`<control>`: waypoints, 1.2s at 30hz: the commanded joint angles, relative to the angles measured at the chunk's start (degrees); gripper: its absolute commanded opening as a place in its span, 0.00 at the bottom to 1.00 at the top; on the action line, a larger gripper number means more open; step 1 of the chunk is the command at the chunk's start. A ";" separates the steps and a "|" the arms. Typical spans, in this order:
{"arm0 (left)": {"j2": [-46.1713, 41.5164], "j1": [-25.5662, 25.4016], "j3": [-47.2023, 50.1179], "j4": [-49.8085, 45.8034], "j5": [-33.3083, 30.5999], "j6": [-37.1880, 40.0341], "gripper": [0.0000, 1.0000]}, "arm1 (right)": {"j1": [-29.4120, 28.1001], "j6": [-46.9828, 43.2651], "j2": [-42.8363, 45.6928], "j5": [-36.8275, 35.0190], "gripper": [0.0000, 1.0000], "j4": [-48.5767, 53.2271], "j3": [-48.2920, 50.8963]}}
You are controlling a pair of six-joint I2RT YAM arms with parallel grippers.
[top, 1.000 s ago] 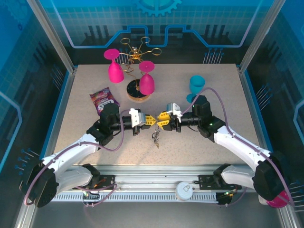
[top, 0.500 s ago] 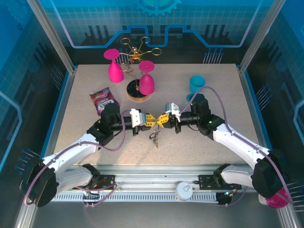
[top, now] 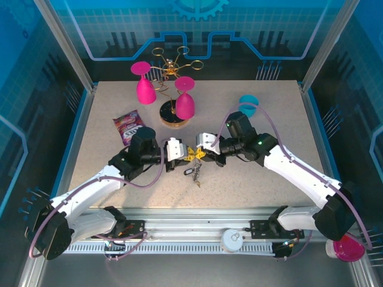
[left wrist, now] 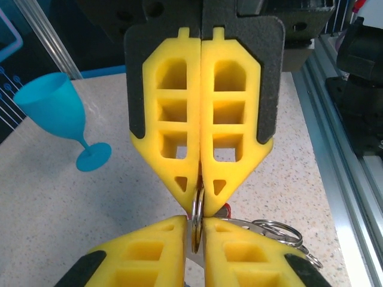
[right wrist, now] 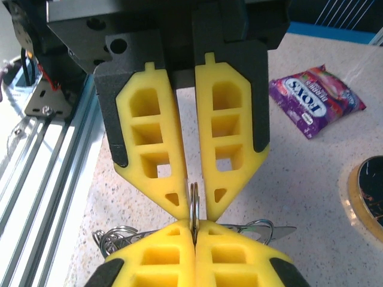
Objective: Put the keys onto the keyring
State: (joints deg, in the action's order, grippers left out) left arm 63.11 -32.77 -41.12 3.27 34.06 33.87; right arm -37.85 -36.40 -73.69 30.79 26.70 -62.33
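Two robot arms (top: 96, 182), (top: 299, 173) share one table (top: 108, 101) with two pink glasses (top: 144, 86), (top: 185, 103), one teal glass (left wrist: 54, 110), one gold wire rack (top: 170, 60), one round wooden base (top: 164, 119), one purple sweet packet (top: 130, 127), one keyring (right wrist: 194, 206) and one bunch of keys (top: 195, 173), too tangled to count singly.

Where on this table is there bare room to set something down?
Free: the far left corner, left of the pink glass; the far right corner, beyond the teal glass; the near strip in front of the keys. Crowded: mid-table, where the right claw pinches a metal ring and the left claw closes on it.
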 commanded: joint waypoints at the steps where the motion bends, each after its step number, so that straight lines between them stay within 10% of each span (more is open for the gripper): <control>1: 0.77 -0.88 -3.25 -0.11 0.39 1.91 0.13 | -2.21 -3.16 -1.19 -1.85 0.00 4.33 -2.95; 9: 0.72 -1.38 -3.64 -0.54 0.10 3.04 0.00 | -2.37 -1.77 -0.45 -2.85 0.00 3.25 -2.05; 19: -1.06 -1.41 1.91 10.87 4.43 -1.33 0.00 | 4.55 11.63 7.51 12.95 0.31 -19.99 12.93; 36: -0.53 -1.39 2.54 12.20 6.23 -2.80 0.00 | 6.29 15.46 8.33 14.63 0.25 -26.17 15.88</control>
State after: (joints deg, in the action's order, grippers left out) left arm 63.26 -33.91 -39.16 12.60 37.15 31.48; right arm -32.12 -21.74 -66.43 43.99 3.84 -46.87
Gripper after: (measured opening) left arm 0.050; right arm 0.241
